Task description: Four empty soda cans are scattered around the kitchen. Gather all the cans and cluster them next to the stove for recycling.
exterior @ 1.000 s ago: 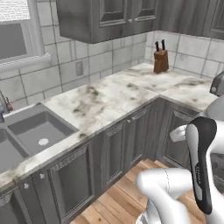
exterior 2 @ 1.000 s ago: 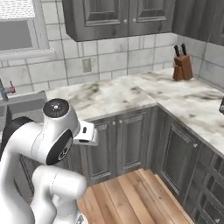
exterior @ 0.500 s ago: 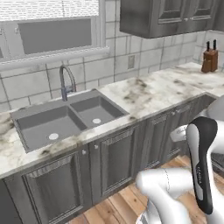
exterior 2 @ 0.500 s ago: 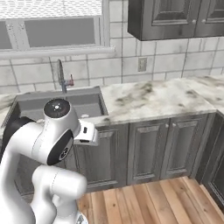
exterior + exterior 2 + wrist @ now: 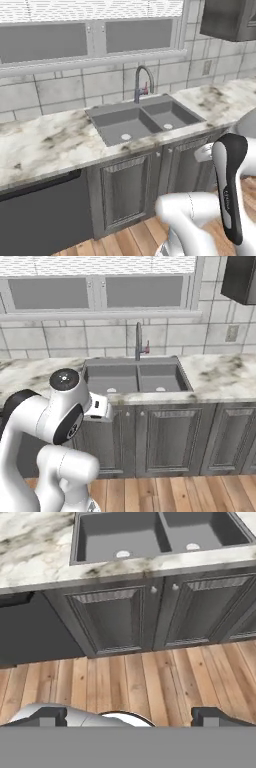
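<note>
The soda cans and the stove are out of view. My gripper is open, its two dark fingertips set wide apart at the bottom of the hand view with nothing between them. It hangs low over the wooden floor, in front of the grey cabinet doors under the sink. In both base views the arm is folded close to the base.
A grey double sink with a curved faucet is set in the marble counter under a wide window. A dark appliance front sits left of the cabinets. An upper cabinet hangs at the right.
The whole picture has shifted, so the base has turned along the counter: the knife block and corner have left the views and the sink is now central. The gripper stays open.
</note>
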You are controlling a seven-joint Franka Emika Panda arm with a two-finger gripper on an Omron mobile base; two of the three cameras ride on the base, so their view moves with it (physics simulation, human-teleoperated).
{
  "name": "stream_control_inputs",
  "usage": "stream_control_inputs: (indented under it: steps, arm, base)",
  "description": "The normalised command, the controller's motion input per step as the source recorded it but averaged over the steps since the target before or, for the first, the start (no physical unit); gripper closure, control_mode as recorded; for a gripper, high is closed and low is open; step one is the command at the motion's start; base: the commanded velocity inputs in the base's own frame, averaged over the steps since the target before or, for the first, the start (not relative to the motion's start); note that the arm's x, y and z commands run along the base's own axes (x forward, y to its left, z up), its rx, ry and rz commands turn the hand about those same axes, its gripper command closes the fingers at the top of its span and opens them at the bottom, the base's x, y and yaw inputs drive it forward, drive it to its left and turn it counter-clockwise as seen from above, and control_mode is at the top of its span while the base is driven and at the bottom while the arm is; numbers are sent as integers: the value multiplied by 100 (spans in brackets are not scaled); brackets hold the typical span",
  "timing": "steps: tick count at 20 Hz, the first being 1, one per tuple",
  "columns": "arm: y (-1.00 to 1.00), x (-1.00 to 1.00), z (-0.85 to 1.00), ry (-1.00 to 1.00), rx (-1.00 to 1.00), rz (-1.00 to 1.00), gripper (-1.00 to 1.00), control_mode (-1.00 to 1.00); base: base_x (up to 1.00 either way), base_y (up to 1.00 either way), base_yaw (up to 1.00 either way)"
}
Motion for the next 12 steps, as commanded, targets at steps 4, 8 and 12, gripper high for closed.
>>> stream_control_inputs:
  steps: [4, 8, 12]
  arm:
    - [0, 0, 0, 0, 0, 0, -100, 100]
    - [0, 0, 0, 0, 0, 0, -100, 100]
    - [0, 0, 0, 0, 0, 0, -100, 100]
  base:
    - [-8, 90, 31]
    - [-1, 76, 33]
    - [0, 56, 37]
